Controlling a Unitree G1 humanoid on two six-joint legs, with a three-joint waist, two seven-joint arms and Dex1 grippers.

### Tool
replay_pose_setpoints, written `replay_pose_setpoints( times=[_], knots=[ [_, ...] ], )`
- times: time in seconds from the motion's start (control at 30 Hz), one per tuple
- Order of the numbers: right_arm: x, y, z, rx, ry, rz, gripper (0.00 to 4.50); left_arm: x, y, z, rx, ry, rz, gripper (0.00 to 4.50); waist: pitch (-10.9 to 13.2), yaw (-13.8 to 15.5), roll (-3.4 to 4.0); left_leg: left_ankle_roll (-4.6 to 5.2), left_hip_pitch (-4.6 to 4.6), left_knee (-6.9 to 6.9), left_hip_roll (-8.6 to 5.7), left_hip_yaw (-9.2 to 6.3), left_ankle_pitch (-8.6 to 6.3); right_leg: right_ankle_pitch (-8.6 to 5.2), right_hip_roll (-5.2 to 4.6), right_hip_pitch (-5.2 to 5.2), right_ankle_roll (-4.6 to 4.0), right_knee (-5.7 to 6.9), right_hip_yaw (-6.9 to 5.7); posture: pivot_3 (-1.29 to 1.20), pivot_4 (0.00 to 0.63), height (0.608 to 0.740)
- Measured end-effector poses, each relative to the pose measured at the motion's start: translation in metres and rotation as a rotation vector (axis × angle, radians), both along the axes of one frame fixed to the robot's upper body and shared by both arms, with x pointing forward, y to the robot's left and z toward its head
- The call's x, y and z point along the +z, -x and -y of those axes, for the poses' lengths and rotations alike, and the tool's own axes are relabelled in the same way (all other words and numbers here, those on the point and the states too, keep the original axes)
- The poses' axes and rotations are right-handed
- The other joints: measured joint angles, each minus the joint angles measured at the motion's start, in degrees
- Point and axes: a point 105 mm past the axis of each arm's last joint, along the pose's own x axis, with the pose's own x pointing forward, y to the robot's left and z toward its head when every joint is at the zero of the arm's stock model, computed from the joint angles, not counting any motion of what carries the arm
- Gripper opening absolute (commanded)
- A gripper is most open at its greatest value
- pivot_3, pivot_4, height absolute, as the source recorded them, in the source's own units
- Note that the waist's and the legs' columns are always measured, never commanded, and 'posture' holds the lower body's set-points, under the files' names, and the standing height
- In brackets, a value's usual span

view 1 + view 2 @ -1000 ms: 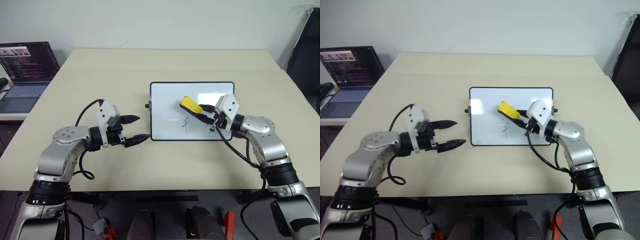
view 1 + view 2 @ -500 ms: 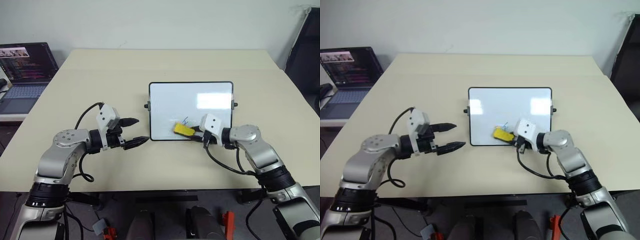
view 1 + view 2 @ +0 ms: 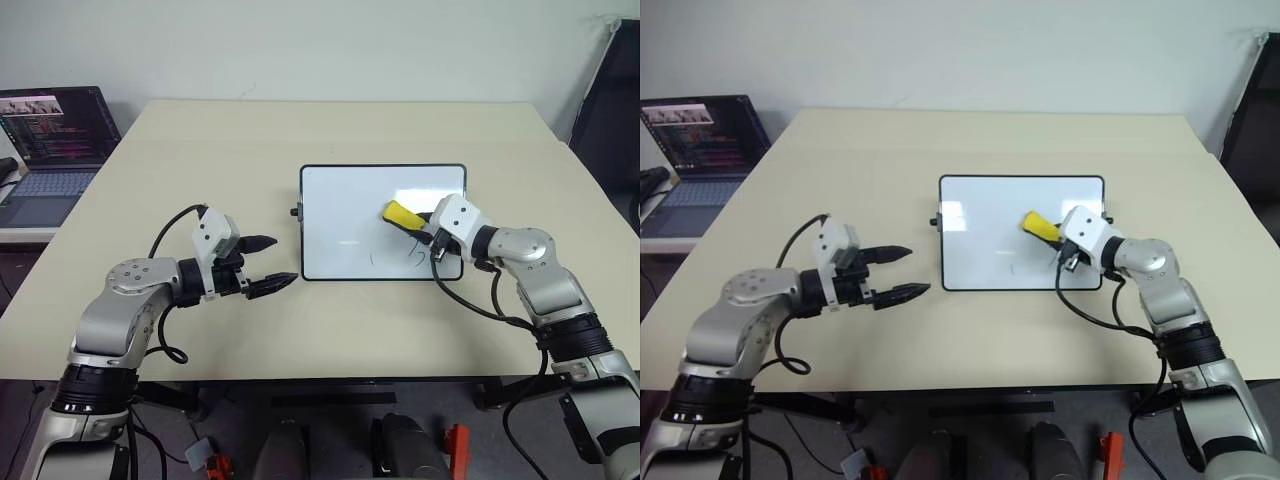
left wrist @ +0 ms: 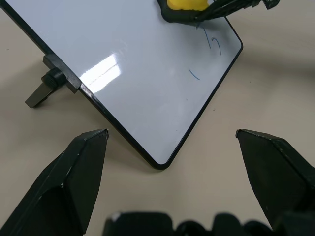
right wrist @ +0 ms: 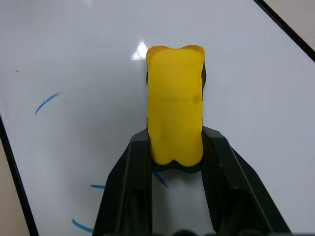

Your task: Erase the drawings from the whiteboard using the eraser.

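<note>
The whiteboard (image 3: 340, 200) is propped at a slant on the middle of the table, and its black frame corner (image 4: 156, 163) shows in the left wrist view. My right gripper (image 3: 417, 222) is shut on the yellow eraser (image 3: 403, 215), which presses on the board's right half (image 5: 174, 113). Of the drawings, thin blue strokes (image 3: 416, 257) remain near the board's near edge, with a fainter trace (image 3: 375, 258) beside them and short strokes (image 5: 47, 103) beside the eraser. My left gripper (image 3: 284, 260) hovers open and empty just off the board's near left corner.
An open laptop (image 3: 50, 140) sits on a side desk at the far left. A dark chair (image 3: 612, 110) stands past the table's right edge. Bare tan table top (image 3: 330, 320) lies in front of the board.
My right gripper swept the eraser down to the board's near edge, then back up to the right half. The middle blue scribble is mostly wiped away. The left arm stayed still.
</note>
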Motion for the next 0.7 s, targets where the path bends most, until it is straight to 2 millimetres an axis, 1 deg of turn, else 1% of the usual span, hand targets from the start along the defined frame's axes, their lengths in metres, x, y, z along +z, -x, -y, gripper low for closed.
replay_pose_setpoints(
  times=[0.1,0.17,0.33,0.4,0.57,0.63,0.7],
  knots=[
    [-0.004,0.004,-0.001,0.011,0.003,-0.011,0.98,0.001,-0.001,0.002,-0.005,-0.002,0.004,4.50,0.00,0.03,0.00,0.00,0.00,0.00,0.00,-0.01,0.00,0.01,0.00,0.01,-0.02,0.00,0.00,0.00,0.150,0.740],
    [-0.013,0.011,-0.004,0.041,0.004,-0.051,0.98,0.001,-0.001,0.003,-0.008,0.000,0.004,4.50,0.00,0.00,0.00,0.00,0.00,0.00,0.00,-0.01,0.00,0.01,0.00,0.01,-0.02,0.00,0.00,0.00,0.150,0.740],
    [-0.046,0.046,-0.023,0.186,0.008,-0.244,0.98,0.001,-0.001,0.004,-0.012,0.000,0.010,4.50,0.00,-0.07,0.00,0.00,0.00,-0.01,0.01,-0.01,0.00,0.00,0.00,0.00,0.00,0.00,0.00,0.00,0.150,0.740],
    [-0.056,0.055,-0.028,0.217,0.018,-0.302,0.98,0.002,-0.001,0.004,-0.013,0.000,0.013,4.50,0.00,-0.12,0.00,0.00,0.00,-0.01,0.01,0.00,0.00,-0.02,0.01,-0.01,0.02,0.00,0.00,0.00,0.150,0.740],
    [-0.056,0.056,-0.027,0.219,0.036,-0.314,0.98,0.002,-0.001,0.004,-0.013,-0.002,0.015,4.50,0.00,-0.06,0.00,0.00,-0.01,-0.01,0.01,-0.01,0.00,-0.03,0.01,-0.01,0.04,-0.02,-0.01,0.00,0.150,0.740],
    [-0.053,0.052,-0.027,0.206,0.042,-0.290,0.98,0.002,-0.001,0.004,-0.012,-0.003,0.015,4.50,0.00,-0.11,0.00,0.00,-0.01,-0.01,0.01,-0.01,0.00,-0.04,0.01,-0.02,0.04,-0.02,-0.01,0.00,0.150,0.740],
    [-0.044,0.043,-0.029,0.191,0.051,-0.233,0.98,0.002,-0.001,0.003,-0.012,-0.004,0.016,4.50,0.00,-0.15,0.00,0.00,0.00,-0.01,0.01,0.00,0.00,-0.03,0.01,-0.02,0.04,0.00,-0.01,0.00,0.150,0.740]
  ],
)
